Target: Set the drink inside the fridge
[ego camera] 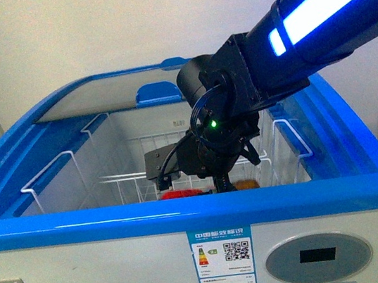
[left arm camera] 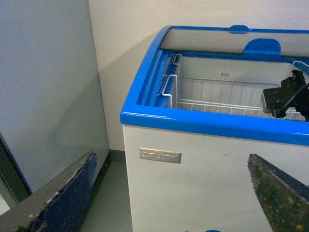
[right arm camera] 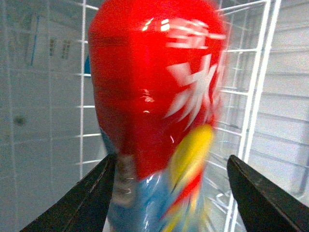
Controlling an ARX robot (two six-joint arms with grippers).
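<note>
The fridge (ego camera: 185,213) is a white chest with a blue rim, its glass lid (ego camera: 110,93) slid back. My right arm (ego camera: 250,75) reaches down into it. In the right wrist view the drink (right arm camera: 149,96), with a red label and white characters, is blurred and fills the space between the fingers of my right gripper (right arm camera: 169,203). That gripper is open, and one finger (right arm camera: 82,198) lies close beside the bottle. A strip of red (ego camera: 182,193) shows just above the front rim. My left gripper (left arm camera: 169,203) hangs open and empty outside the fridge's front wall (left arm camera: 203,174).
White wire baskets (ego camera: 131,185) line the inside of the chest, and their bars (right arm camera: 256,87) stand close to the bottle. A grey cabinet (left arm camera: 43,87) stands left of the fridge. A grey oval control panel (ego camera: 318,257) and a sticker (ego camera: 221,252) are on the front.
</note>
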